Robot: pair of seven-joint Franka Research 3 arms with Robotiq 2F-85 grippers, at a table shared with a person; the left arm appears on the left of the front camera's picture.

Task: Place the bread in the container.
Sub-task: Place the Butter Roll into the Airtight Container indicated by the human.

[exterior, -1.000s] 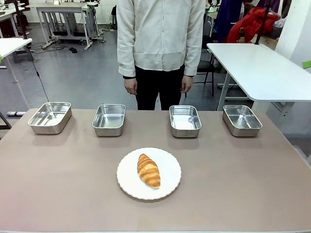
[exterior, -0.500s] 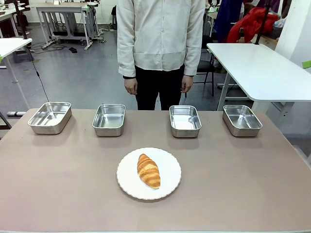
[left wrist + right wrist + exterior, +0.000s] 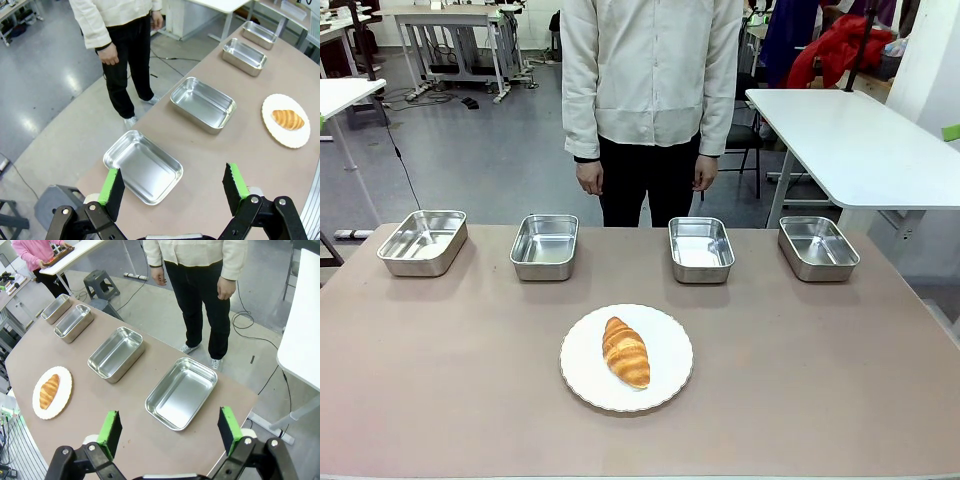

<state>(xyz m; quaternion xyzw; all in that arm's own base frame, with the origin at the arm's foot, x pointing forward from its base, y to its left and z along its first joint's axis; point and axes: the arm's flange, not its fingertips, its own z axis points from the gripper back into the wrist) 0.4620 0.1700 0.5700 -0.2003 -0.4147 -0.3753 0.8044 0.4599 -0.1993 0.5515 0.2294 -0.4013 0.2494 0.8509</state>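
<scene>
1. My left gripper (image 3: 172,185) hangs wide open, holding nothing.
2. My right gripper (image 3: 169,426) too (jaws spread, empty).
3. The bread (image 3: 626,352) lies on the white plate (image 3: 672,340), well apart from the four trays (image 3: 542,270).

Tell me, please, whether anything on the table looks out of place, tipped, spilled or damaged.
Nothing stands out. The four steel trays sit upright and empty in a row along the far edge, and the croissant lies whole on the white plate. The left pincer and right pincer are open, holding nothing.
</scene>
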